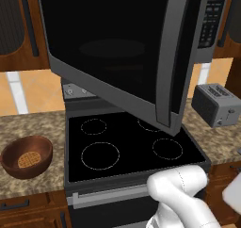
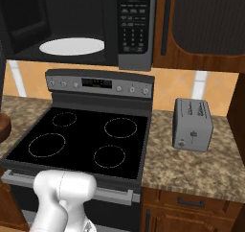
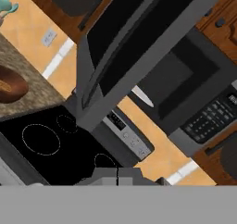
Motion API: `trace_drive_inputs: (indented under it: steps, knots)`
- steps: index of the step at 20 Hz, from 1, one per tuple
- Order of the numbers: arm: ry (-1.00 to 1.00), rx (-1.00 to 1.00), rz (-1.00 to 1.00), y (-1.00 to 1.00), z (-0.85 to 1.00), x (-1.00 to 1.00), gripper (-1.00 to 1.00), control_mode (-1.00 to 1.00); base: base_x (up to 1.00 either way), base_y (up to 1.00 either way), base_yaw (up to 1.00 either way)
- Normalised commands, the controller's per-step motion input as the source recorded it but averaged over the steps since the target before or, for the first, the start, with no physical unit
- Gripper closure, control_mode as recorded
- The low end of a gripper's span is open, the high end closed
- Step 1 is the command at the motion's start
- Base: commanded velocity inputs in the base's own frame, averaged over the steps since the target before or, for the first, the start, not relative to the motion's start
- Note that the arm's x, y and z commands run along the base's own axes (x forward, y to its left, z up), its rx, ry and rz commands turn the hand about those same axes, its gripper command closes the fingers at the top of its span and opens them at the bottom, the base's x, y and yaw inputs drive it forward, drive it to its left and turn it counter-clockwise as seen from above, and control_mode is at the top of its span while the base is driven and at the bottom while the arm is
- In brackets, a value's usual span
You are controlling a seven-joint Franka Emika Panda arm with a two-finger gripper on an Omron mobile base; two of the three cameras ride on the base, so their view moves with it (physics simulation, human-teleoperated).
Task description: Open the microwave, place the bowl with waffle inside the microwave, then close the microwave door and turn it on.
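- The jaws could not be read: no fingertips showed clearly, so whether they stood apart or together I cannot tell, and nothing looked to be held.
- In the left base view, the microwave door stood swung wide open, its dark glass taking up the upper middle of the frame and its grey bar handle running down the right of it. The bowl sat on the granite counter at the lower left, just beside the black stove, with the waffle lying in its bottom. A grey toaster stood at the right, well apart. The white arm rose at the lower right.
- In the right base view, the microwave showed open at the upper left, its white turntable plate bare and its keypad panel to the right of that. Only a dark sliver of the bowl showed at the left edge.
- In the hand view, the camera was rolled; the open door crossed from the upper right toward the middle, and the bowl sat at the left edge.
- The door being open, I judged the step in hand to be fetching the bowl. It would be done well by coming down over the near rim, pinching the wall rather than the waffle, lifting level, and passing under the overhanging door before setting the bowl on the turntable.
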Motion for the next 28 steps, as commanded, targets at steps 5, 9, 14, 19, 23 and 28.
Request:
trace_drive_inputs:
  steps: [5,9,14,19,23,28]
  knots:
    - [0.1,0.32,0.0,-0.98,0.57,0.14,1.0,-1.0,0.0,0.0,0.0]
    - [0.21,0.32,0.16,-0.44,0.4,0.53,1.0,-1.0,0.0,0.0,0.0]
    - [0.42,0.08,0.27,-0.02,-0.01,0.89,1.0,-1.0,0.0,0.0,0.0]
    - [0.1,0.64,0.09,-0.06,-0.25,0.56,1.0,-1.0,0.0,0.0,0.0]
    - [0.07,0.63,-0.11,0.03,-0.15,0.06,1.0,-1.0,0.0,0.0,0.0]
    - [0.39,0.46,-0.31,0.19,-0.15,0.0,1.0,-1.0,0.0,0.0,0.0]
